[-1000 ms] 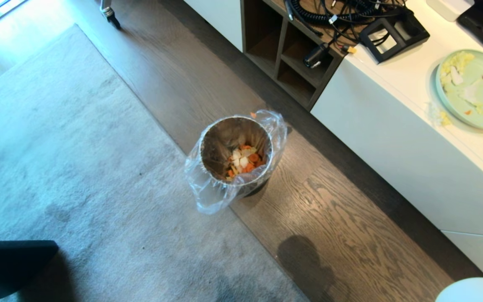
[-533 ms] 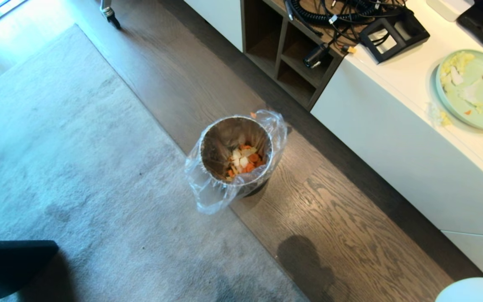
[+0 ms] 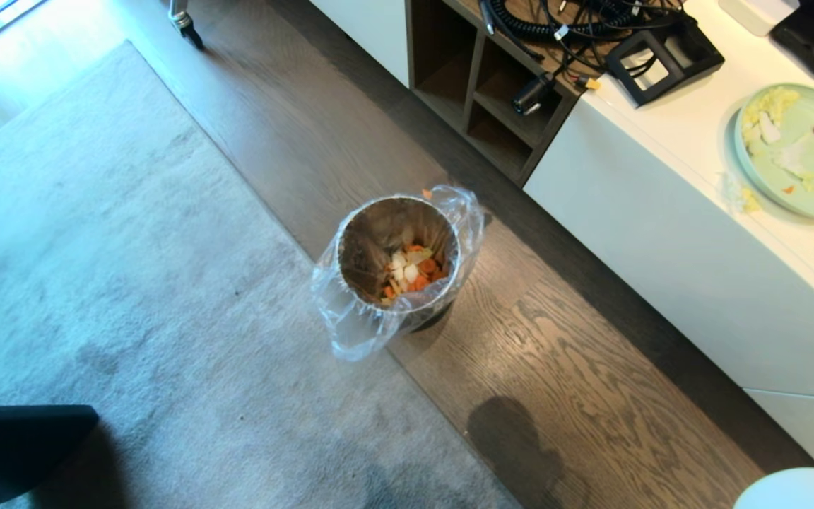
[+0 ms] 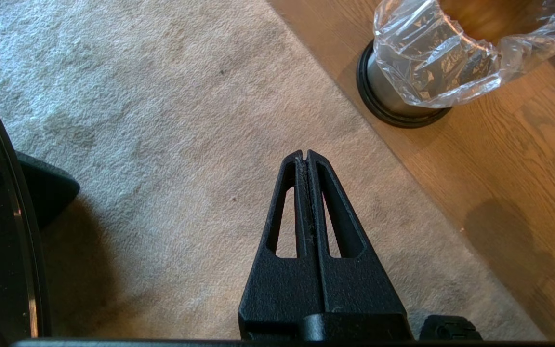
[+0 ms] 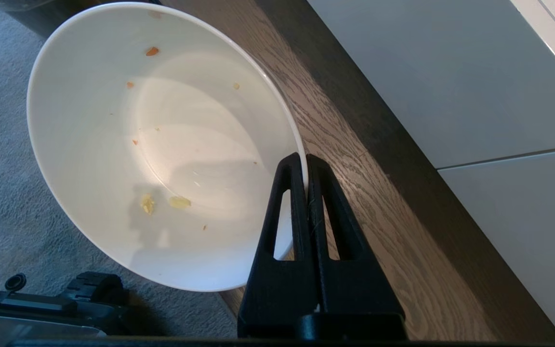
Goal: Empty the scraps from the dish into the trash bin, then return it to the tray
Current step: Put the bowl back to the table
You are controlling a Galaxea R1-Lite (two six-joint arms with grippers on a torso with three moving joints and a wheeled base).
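At the lower right corner of the head view, a sliver of the dish [image 3: 799, 489] shows; the right gripper [image 5: 306, 161] pinches its rim, jaws closed on the wall. Only a few orange and yellow crumbs cling inside the white bowl, which hangs over the wooden floor [image 3: 576, 396]. The left gripper [image 4: 306, 155] hangs over the grey carpet [image 3: 110, 268], its fingers pressed together and holding nothing. Farther off, the trash bin [image 3: 350, 233] stands at the carpet's edge with the scraps [image 3: 410, 272] heaped inside its liner. Beyond, a pale green plate [image 3: 803, 159] sits on the white counter [image 3: 668, 120]. No writing is legible.
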